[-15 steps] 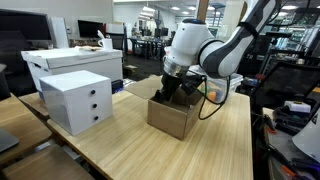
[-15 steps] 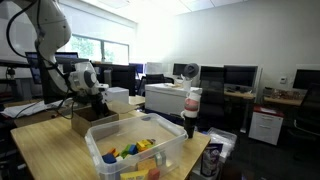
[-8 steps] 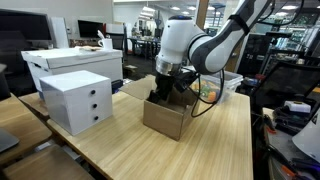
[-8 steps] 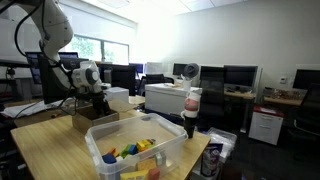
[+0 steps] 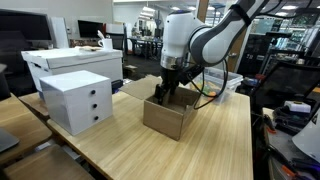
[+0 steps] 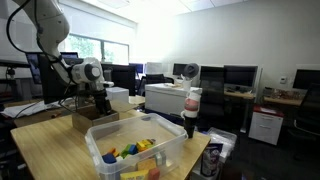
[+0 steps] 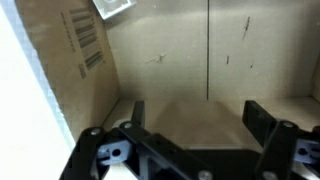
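Observation:
My gripper (image 5: 163, 93) hangs down in the open top of a brown cardboard box (image 5: 168, 118) on the wooden table (image 5: 120, 150); in an exterior view it shows at the box (image 6: 93, 120) as well. In the wrist view the gripper (image 7: 196, 115) is open and empty, its two black fingers (image 7: 262, 120) spread wide over the box's bare floor (image 7: 190, 120). The box's inner wall bears a barcode label (image 7: 87, 38). Nothing shows between the jaws.
A white drawer unit (image 5: 77, 100) stands on the table beside the box. A clear plastic bin (image 6: 140, 148) with coloured toys sits at the table's near end. A bottle with a red band (image 6: 191, 112) stands by the bin. Desks and monitors fill the room behind.
The arm has risen slightly, with the gripper still down in the box's top opening. The box has moved slightly.

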Tool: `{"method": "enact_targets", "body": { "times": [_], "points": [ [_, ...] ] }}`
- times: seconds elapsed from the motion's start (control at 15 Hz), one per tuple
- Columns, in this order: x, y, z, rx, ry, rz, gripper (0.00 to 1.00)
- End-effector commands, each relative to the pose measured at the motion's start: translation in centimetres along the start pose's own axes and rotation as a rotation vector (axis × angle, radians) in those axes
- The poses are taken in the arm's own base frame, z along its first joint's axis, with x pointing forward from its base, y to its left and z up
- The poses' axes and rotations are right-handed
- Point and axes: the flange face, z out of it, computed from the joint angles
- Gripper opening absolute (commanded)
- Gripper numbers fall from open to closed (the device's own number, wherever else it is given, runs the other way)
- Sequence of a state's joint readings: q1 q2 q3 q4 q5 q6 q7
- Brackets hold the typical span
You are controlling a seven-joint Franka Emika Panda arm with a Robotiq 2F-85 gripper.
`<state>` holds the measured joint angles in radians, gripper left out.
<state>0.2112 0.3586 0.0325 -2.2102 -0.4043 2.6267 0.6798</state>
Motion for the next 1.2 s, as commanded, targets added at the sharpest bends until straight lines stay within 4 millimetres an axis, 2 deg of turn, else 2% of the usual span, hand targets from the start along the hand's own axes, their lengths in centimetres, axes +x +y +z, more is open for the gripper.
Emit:
{"method": "enact_targets", "body": {
  "times": [0.0, 0.27, 0.67, 1.13],
  "points": [
    [-3.0, 3.0, -0.4, 0.023, -0.059, 0.036, 1.00],
    [-5.0, 4.2, 0.3, 0.083, -0.166, 0.147, 1.00],
    [-5.4, 4.6, 0.5, 0.151, -0.229, 0.216, 1.00],
    [-6.0, 5.4, 1.3, 0.099, -0.296, 0.222, 1.00]
  ]
}}
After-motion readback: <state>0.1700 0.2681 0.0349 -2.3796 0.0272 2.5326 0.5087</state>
